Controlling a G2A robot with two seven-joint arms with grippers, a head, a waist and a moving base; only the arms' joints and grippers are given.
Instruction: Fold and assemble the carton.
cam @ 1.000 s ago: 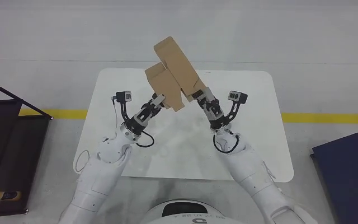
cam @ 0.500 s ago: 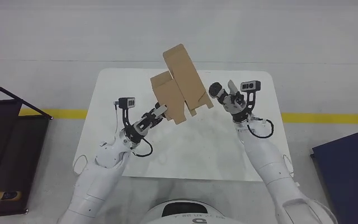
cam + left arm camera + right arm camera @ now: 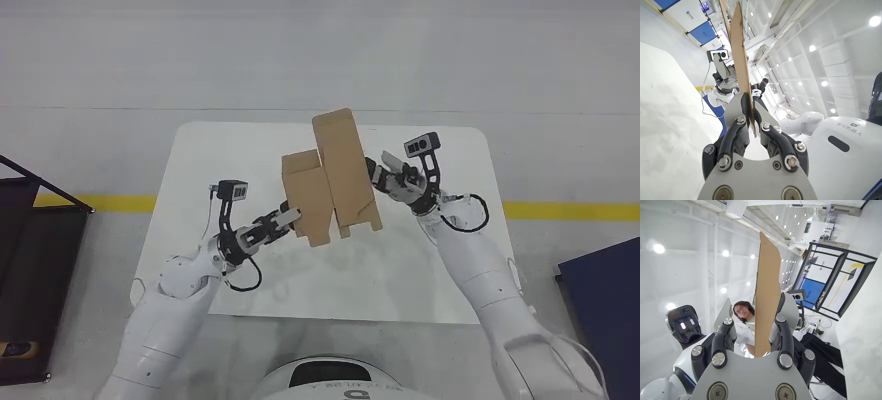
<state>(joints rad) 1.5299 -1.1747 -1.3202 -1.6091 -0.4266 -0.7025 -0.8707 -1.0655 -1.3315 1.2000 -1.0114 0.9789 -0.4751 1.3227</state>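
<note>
clearly left tool (image 3: 749, 110) clamps carton (image 3: 345, 170) edge; right tool (image 3: 755, 300) spread around it, contact hard to judge.

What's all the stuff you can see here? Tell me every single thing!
carton: one, brown, over the table between the two claws
table: one, white, in front of the robot
floor line: one, yellow, on the grey floor either side of the table
rack: one, black, on the floor on the left arm's side
mat: one, dark blue, on the floor on the right arm's side
left claw: one, grey and black, shut on a carton edge
right claw: one, grey and black, open, with a carton flap inside it
</note>
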